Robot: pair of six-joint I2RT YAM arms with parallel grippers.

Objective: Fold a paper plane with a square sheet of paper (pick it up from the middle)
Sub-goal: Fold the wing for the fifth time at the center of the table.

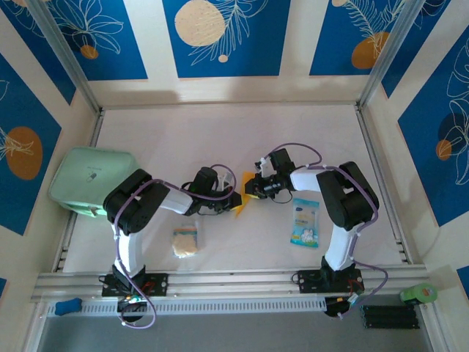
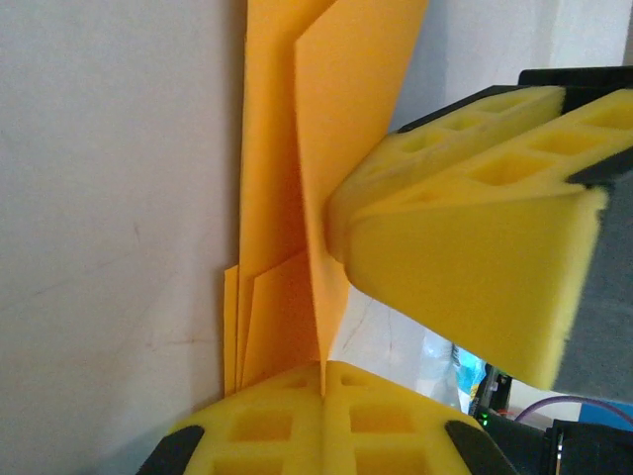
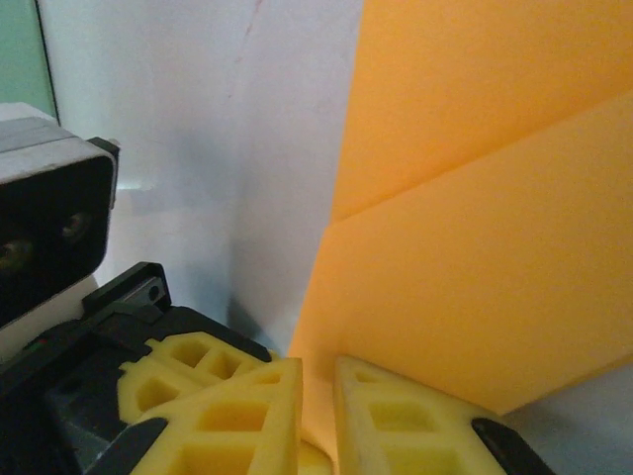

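Mint-green case (image 1: 91,180), spongy beige square (image 1: 185,241) and blue-white packet (image 1: 305,223)

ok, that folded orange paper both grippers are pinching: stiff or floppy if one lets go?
Probably fairly stiff: the orange paper shows flat creased panels with no sag. Likely very light, so it could slip or flutter easily. Its thin edges would probably crumple if pushed.

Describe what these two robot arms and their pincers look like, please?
The left arm and right arm have white shells between chunky black joint housings, with thin purple cables looping along them. The left gripper and right gripper each carry two bright yellow foam-like fingers, wedge-shaped with square pockets, on black mounts.
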